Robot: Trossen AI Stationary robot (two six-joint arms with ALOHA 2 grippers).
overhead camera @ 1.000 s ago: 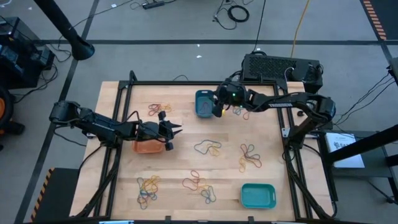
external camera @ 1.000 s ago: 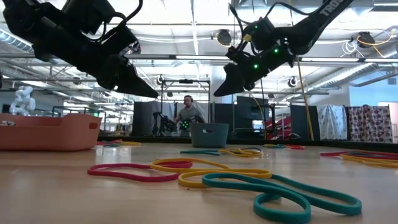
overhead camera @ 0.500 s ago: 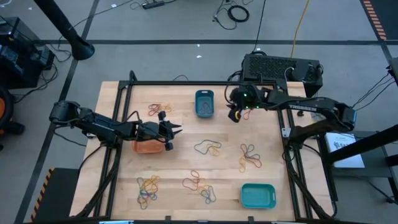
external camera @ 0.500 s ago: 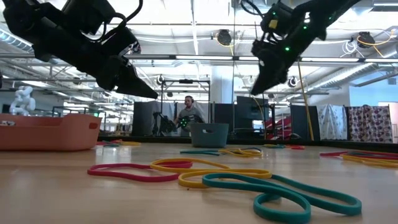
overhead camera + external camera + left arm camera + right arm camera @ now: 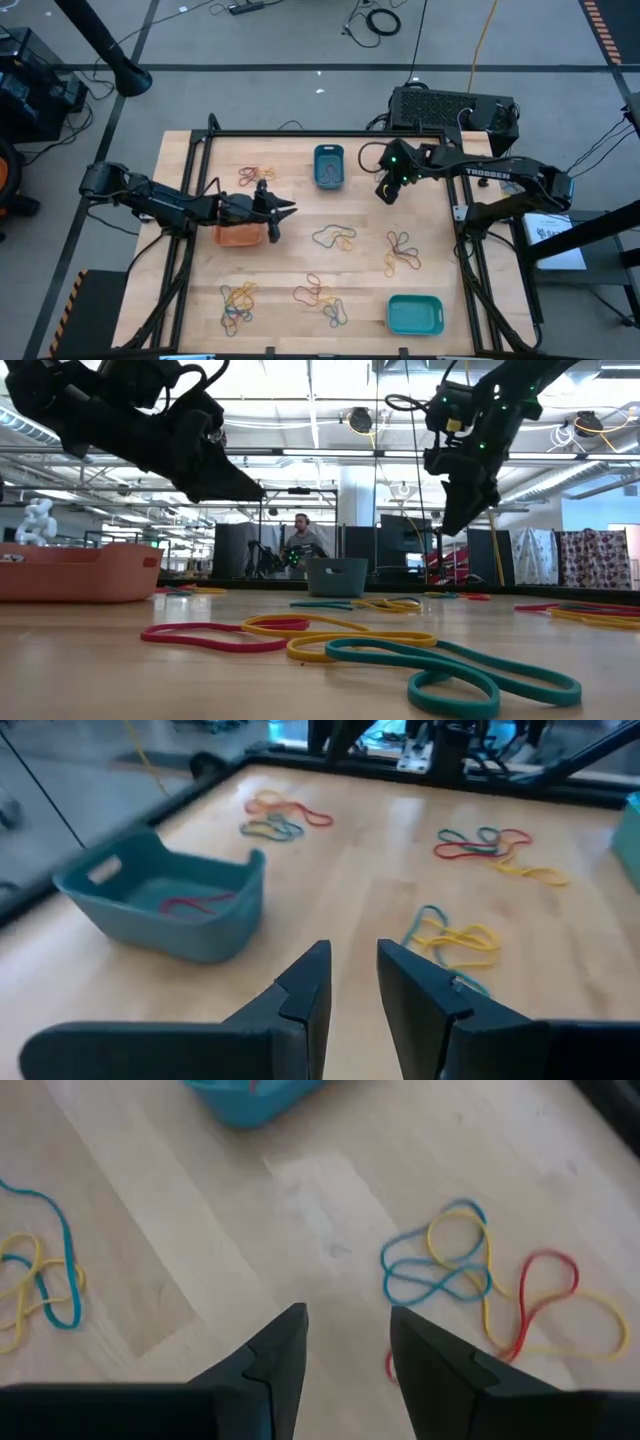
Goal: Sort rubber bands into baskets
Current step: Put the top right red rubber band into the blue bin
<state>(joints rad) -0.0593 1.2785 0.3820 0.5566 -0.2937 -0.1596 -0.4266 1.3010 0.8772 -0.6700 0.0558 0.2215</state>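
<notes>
High view shows the wooden table (image 5: 300, 260) with three baskets on it; the dark teal basket (image 5: 328, 165) sits near the far edge, and it is the spot to place everything else by. The right gripper (image 5: 384, 192) hangs in the air just to the right of the teal basket, above bare wood; its fingers (image 5: 285, 1350) stand a little apart with nothing between them. A bunch of blue, yellow and red rubber bands (image 5: 475, 1285) lies on the wood close under it. One red band (image 5: 195, 903) lies inside the teal basket (seen from the left wrist). The left gripper (image 5: 277, 212) hovers nearer the front and to the left of the teal basket, over the edge of the orange basket (image 5: 238, 236); its fingers (image 5: 305, 985) are a small gap apart and hold nothing. A yellow and blue bunch (image 5: 334, 238) lies in front of the teal basket, in the middle of the table; more bunches lie farther forward. The turquoise basket (image 5: 414, 314) sits far from the teal one, at the front right.
</notes>
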